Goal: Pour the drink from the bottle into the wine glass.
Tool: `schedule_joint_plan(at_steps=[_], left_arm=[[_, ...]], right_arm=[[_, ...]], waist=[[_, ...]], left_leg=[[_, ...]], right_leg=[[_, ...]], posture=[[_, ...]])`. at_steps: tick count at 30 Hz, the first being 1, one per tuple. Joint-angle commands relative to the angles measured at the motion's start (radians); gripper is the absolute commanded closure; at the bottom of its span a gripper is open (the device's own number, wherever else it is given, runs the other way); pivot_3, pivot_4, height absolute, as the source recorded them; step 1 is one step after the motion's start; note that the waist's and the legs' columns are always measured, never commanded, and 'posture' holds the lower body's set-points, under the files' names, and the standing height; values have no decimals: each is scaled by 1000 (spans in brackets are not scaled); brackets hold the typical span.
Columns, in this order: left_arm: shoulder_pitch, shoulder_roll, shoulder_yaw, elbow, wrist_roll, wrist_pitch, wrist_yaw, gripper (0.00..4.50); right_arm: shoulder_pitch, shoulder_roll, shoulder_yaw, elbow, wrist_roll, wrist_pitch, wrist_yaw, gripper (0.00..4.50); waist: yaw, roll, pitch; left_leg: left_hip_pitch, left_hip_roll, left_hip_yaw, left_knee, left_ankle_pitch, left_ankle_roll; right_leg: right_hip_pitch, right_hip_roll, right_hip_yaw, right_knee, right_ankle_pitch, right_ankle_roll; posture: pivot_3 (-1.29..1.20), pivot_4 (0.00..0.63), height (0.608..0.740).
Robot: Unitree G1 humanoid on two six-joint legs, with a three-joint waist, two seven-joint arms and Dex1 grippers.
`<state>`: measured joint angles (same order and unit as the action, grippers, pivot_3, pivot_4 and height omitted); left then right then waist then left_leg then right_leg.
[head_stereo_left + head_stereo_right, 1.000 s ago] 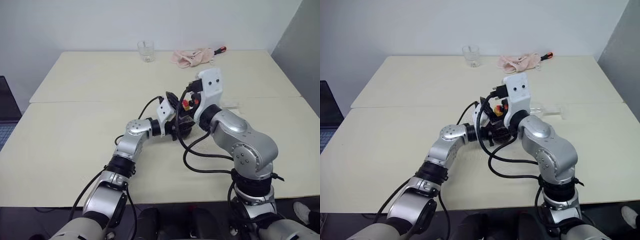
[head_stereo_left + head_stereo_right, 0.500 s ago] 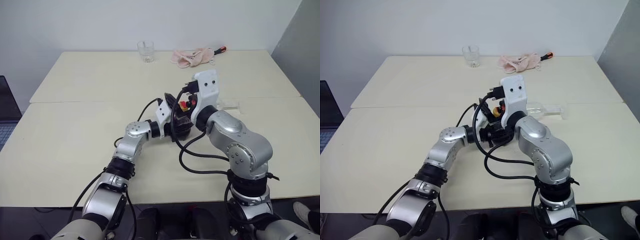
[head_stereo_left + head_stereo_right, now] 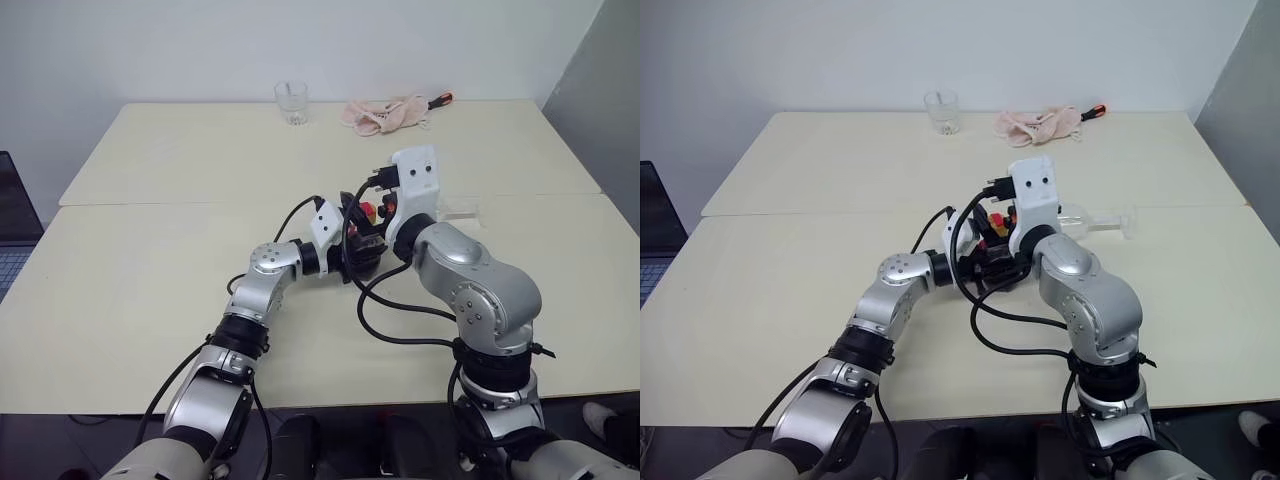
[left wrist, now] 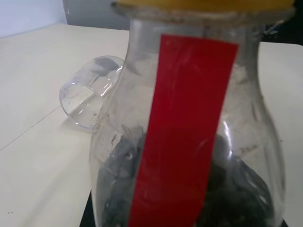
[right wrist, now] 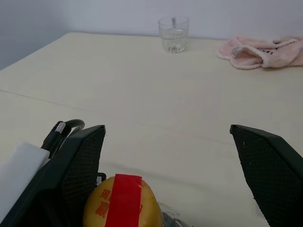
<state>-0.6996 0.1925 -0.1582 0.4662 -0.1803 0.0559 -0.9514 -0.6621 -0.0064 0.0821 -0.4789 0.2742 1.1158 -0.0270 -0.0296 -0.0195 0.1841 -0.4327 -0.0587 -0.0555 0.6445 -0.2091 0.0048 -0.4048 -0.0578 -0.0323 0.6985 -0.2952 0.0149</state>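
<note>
Squat clear plastic bottle [image 4: 189, 137] with yellow cap, gripped by the left gripper [image 3: 352, 243], sits mostly hidden between the arms. Right gripper [image 5: 170, 189] jaws stand wide around its cap. Clear stemmed wine glass [image 3: 1095, 219] lies on the cream tabletop [image 3: 180, 170].

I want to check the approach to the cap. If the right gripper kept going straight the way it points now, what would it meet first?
Probably nothing close: the right gripper stands open above the bottle's yellow cap, pointing over it across bare table. The tumbler stands far ahead, roughly in line, though depth is unclear.

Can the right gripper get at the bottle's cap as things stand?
Probably yes. The right gripper stands open, one finger to each side of the yellow cap, nothing between. The left gripper is shut on the bottle, holding it upright.
</note>
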Motion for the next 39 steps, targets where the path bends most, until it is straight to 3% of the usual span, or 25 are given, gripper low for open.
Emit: schedule_joint_plan(at_steps=[1, 9, 20, 27, 39], left_arm=[[-15, 0, 12, -68, -15, -14, 0, 3258], [-18, 2, 14, -62, -15, -15, -1, 3258], [-33, 4, 15, -32, -12, -25, -9, 3258], [-38, 7, 17, -22, -10, -31, -13, 3258], [-11, 9, 19, -59, -11, -17, -5, 3258]], right_arm=[[10, 8, 3, -32, -3, 11, 1, 0], [34, -42, -43, -70, 14, 28, 34, 0], [140, -251, -205, -230, 185, 95, 228, 0], [179, -352, -234, -234, 278, 89, 336, 0], [125, -355, -186, -212, 368, 45, 391, 0]], waist=[[0, 0, 0], [0, 0, 0], [1, 0, 0], [1, 0, 0], [1, 0, 0]], left_leg=[[0, 0, 0, 0, 0, 0], [0, 0, 0, 0, 0, 0], [0, 0, 0, 0, -2, 3], [0, 0, 0, 0, -2, 3], [0, 0, 0, 0, -2, 3]], right_leg=[[0, 0, 0, 0, 0, 0], [0, 0, 0, 0, 0, 0], [0, 0, 0, 0, 0, 0], [0, 0, 0, 0, 0, 0], [1, 0, 0, 0, 0, 0]], posture=[[0, 150, 740], [0, 150, 740], [0, 150, 740], [0, 150, 740], [0, 150, 740]])
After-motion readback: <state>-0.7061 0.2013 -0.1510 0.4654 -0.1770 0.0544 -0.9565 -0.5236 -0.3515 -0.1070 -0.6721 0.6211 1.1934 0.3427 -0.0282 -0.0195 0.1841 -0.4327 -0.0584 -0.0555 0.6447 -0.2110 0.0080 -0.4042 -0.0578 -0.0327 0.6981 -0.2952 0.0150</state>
